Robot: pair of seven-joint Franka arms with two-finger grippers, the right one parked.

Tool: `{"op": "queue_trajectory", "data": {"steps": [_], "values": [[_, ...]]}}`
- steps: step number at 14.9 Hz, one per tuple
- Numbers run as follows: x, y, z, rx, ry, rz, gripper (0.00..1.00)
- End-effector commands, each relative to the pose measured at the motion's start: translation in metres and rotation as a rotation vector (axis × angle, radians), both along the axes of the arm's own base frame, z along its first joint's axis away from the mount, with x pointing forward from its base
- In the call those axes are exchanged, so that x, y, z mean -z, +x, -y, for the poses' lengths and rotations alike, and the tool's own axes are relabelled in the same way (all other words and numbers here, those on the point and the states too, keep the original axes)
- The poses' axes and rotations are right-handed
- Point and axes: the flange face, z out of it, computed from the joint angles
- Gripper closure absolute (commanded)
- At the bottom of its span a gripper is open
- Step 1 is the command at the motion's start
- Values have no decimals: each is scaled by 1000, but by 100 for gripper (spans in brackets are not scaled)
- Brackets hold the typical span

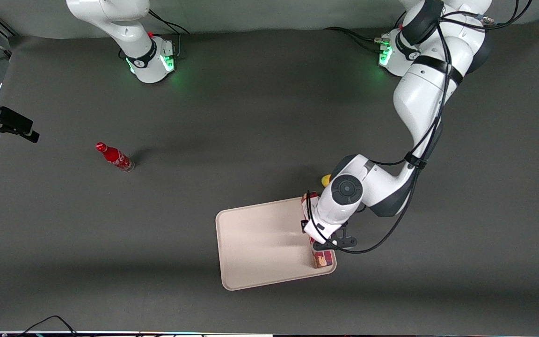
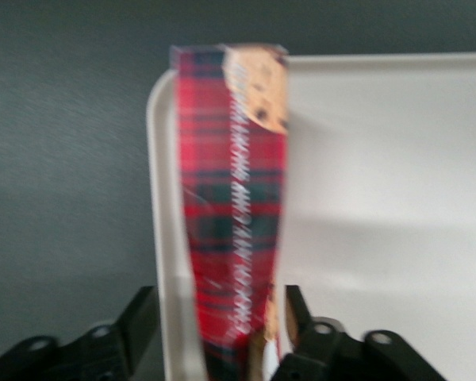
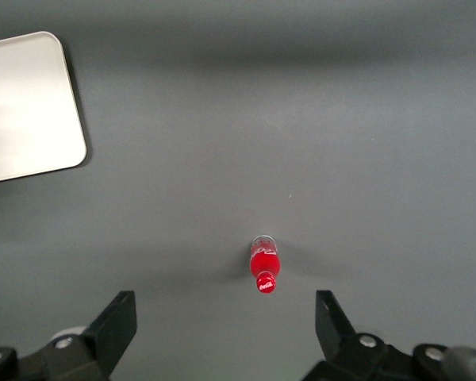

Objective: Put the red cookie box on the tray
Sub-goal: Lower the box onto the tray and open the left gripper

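The long red tartan cookie box lies along the edge of the flat cream-pink tray, lower centre of the front view. The black two-finger gripper straddles it, fingers apparently parted — placing looks done; only withdrawal remains.

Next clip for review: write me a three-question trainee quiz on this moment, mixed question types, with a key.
1. True or false: the red cookie box lies along one edge of the tray.
2. Which object stands toward the parked arm's end of the table? A) yellow cup B) red bottle C) blue bowl
3. Fill in: the gripper is over the ____, its fingers on either side of the box.

Key: 1 true; 2 B; 3 tray.
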Motion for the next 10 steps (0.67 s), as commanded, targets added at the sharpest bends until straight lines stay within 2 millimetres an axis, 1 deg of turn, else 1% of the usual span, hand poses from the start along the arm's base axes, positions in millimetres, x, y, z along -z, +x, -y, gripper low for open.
{"op": "queue_trajectory", "data": {"steps": [1,3,4,6,7,8,9,10], "values": [[-45,17,-34,-79,13,-4,0],[-88,17,-43,-119,16,-50,0],[-115,17,-48,-137,13,-59,0],[-162,17,-60,-172,14,-79,0],[-187,18,-76,-194,28,-92,0],[-219,13,-93,-209,46,-95,0],[-253,9,-118,-237,52,-96,0],[-276,4,-138,-231,49,-115,0]]}}
